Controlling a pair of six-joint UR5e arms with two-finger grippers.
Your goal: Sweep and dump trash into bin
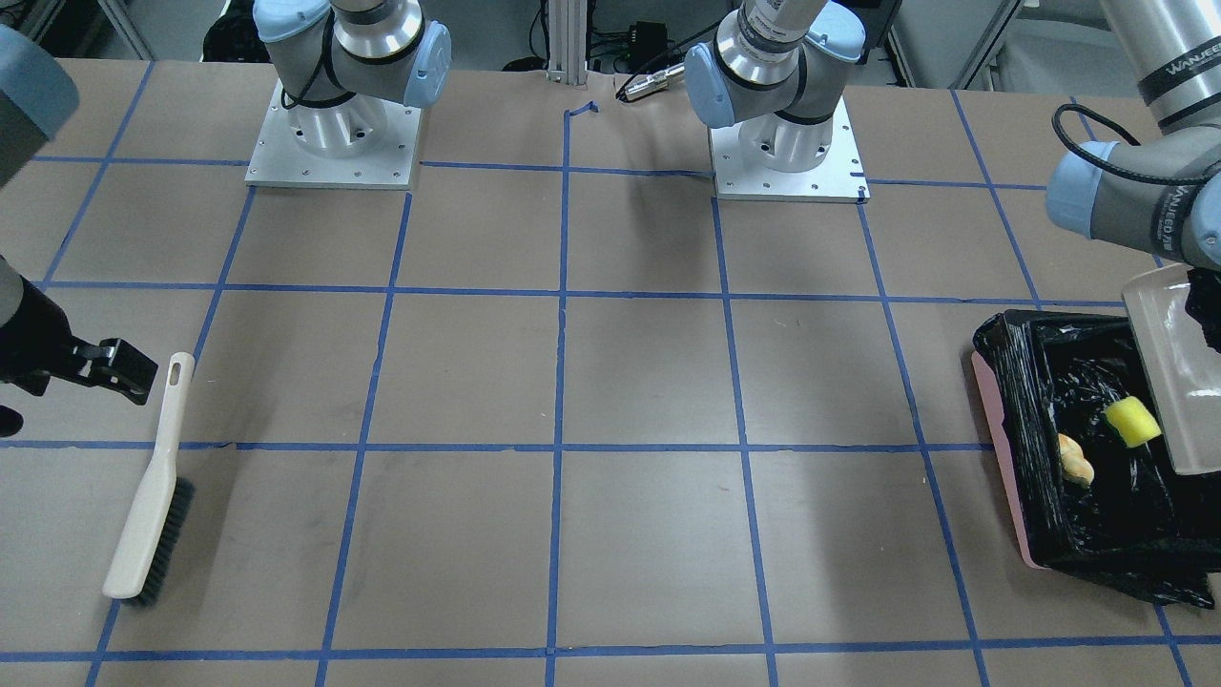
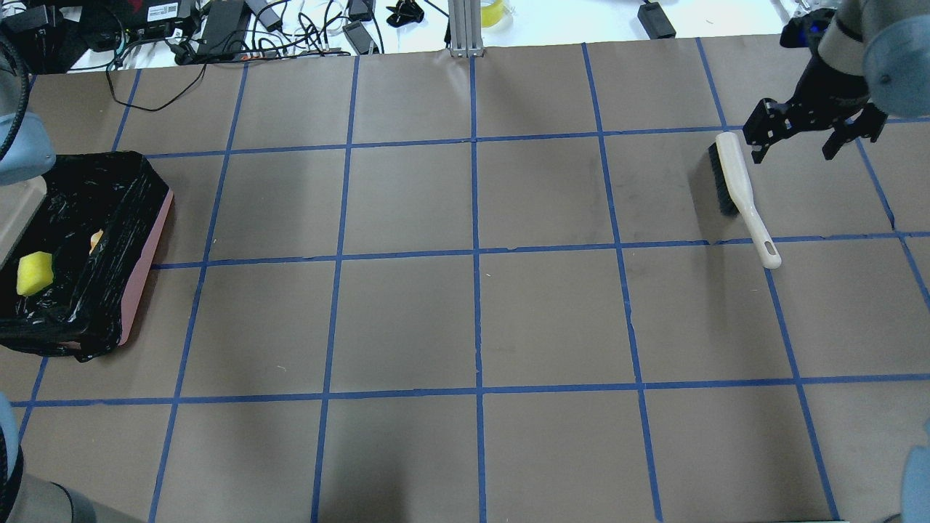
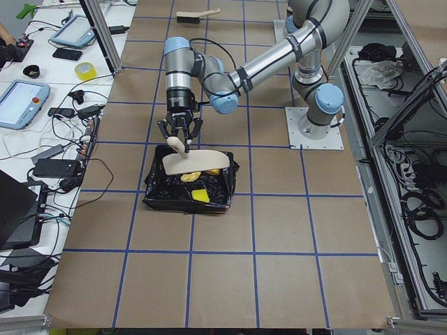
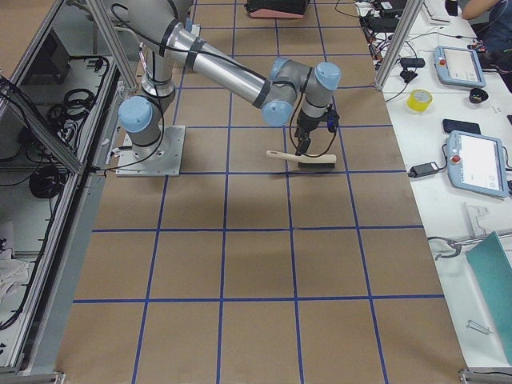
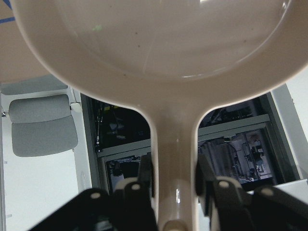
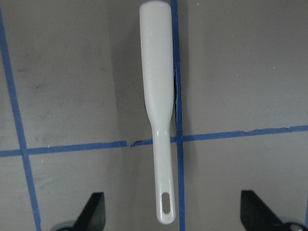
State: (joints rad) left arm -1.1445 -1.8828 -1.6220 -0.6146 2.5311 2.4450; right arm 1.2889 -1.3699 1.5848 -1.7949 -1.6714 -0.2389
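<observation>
The pink bin (image 1: pixel 998 441), lined with a black bag, stands at the table's end on my left side (image 2: pixel 149 247). In it lie the yellow sponge wedge (image 1: pixel 1132 421) and two golden-tan pieces. My left gripper (image 5: pixel 175 185) is shut on the handle of the off-white dustpan (image 1: pixel 1169 363), which is held tilted over the bin (image 3: pixel 195 162). My right gripper (image 2: pixel 797 149) is open and empty high above the handle end of the cream brush (image 2: pixel 737 189), which lies flat on the table (image 6: pixel 159 110).
The table is brown paper with a blue tape grid. The two arm bases (image 1: pixel 334 143) stand at the robot's edge. Cables and power bricks (image 2: pixel 218 29) lie beyond the far edge. Tablets and tape (image 4: pixel 420 100) sit on side benches.
</observation>
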